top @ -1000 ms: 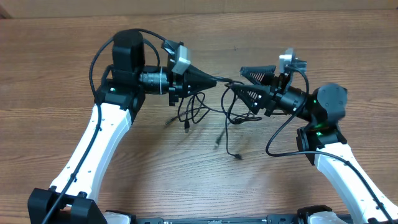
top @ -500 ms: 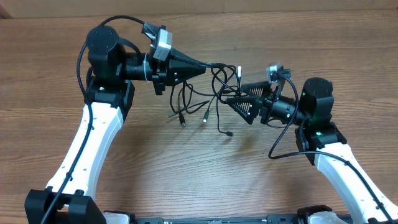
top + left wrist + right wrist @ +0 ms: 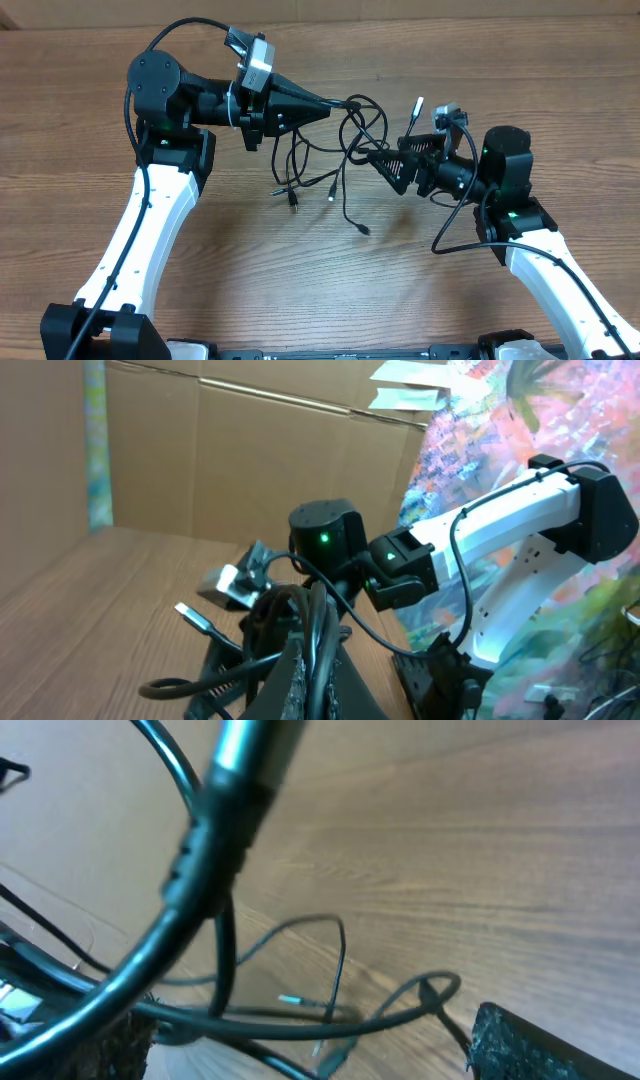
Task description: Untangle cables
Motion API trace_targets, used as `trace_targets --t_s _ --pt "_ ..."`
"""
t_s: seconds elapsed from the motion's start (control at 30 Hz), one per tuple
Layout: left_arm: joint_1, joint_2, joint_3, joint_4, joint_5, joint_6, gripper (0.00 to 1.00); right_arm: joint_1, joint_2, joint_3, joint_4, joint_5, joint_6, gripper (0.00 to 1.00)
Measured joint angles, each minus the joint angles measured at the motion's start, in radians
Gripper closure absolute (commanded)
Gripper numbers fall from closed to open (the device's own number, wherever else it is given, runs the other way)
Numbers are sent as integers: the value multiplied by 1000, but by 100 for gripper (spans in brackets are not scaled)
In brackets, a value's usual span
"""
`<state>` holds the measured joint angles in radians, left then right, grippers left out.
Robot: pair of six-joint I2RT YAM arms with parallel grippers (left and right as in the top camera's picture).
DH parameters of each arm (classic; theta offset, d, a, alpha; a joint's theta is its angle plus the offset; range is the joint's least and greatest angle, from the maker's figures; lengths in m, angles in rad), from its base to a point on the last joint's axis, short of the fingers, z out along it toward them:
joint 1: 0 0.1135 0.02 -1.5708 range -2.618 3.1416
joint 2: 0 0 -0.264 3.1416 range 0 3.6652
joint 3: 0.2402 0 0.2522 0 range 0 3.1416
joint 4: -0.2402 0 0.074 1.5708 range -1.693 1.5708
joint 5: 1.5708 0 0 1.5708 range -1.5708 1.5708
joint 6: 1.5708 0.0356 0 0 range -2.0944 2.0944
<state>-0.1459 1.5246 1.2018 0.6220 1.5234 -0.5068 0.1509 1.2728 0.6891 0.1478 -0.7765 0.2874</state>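
Hanging in a loose knot from the left end effector, the cables are bunched at its tip, and that end effector is clamped shut on them. Its wrist view shows several black strands pinched together right at the closed fingers. Below the left end effector, loops sag toward the counter and three loose ends trail down, though I cannot tell whether their plugs touch the wood. To the right of the left end effector, a strand rises to a silver plug that points upward. The right end effector sits just right of the left end effector's tip and a little nearer the robot's base. Its jaws are spread wide and grip nothing, and strands of the knot cross the gap between its fingers.
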Motion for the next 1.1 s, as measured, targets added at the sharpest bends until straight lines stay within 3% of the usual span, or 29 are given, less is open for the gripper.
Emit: trace_targets --t_s 0.23,0.37,1.1 --pt "0 0 0 0 11 -16 96 0 0 0 151 7 38 0" --pt "0 0 0 0 11 -27 96 0 0 0 154 29 46 0" --pt "0 0 0 7 15 -64 96 0 0 0 -295 379 -45 0"
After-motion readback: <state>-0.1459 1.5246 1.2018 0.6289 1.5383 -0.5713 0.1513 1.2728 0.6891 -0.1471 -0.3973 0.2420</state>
